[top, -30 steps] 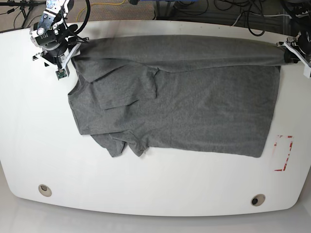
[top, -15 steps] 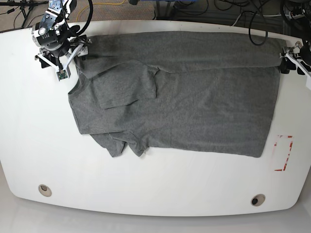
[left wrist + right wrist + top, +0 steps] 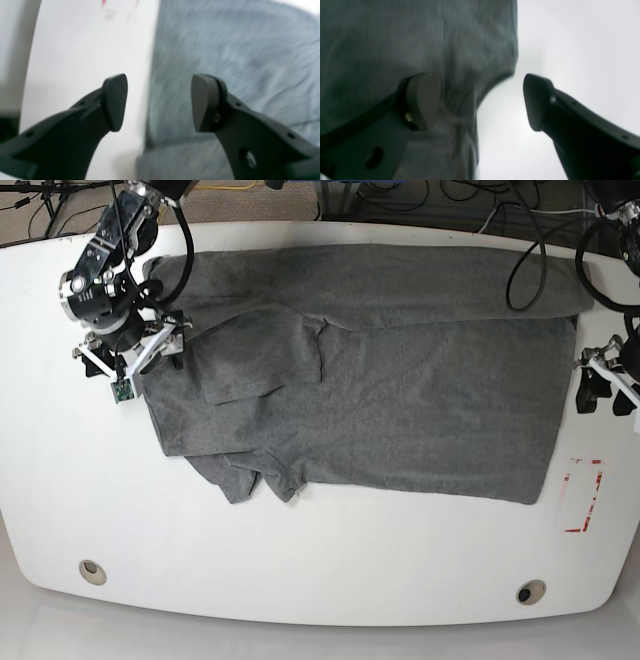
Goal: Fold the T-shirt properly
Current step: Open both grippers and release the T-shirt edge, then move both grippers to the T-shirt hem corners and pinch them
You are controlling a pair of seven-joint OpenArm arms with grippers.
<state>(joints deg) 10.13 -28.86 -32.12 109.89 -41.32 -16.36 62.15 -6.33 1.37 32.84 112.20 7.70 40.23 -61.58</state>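
Note:
The grey T-shirt (image 3: 400, 390) lies spread on the white table (image 3: 350, 560), its far edge folded over in a long strip (image 3: 380, 285). One sleeve (image 3: 260, 360) is folded inward, and another bunches at the near left (image 3: 250, 475). My right gripper (image 3: 130, 360) hovers at the shirt's left edge. It is open in the right wrist view (image 3: 480, 102), one finger (image 3: 422, 100) over the cloth and the other above bare table. At the shirt's right edge my left gripper (image 3: 605, 390) stands open (image 3: 160, 102) with the cloth's edge (image 3: 152, 75) showing between its fingers, and it holds nothing.
A red-marked rectangle (image 3: 583, 495) is on the table near the right edge. Two round holes (image 3: 92, 571) (image 3: 531, 591) sit near the front edge. Cables (image 3: 520, 240) run behind the far edge.
Both grippers have opened and let go of the shirt's far strip, then moved toward the near side along the shirt's left and right edges. The strip now lies flat.

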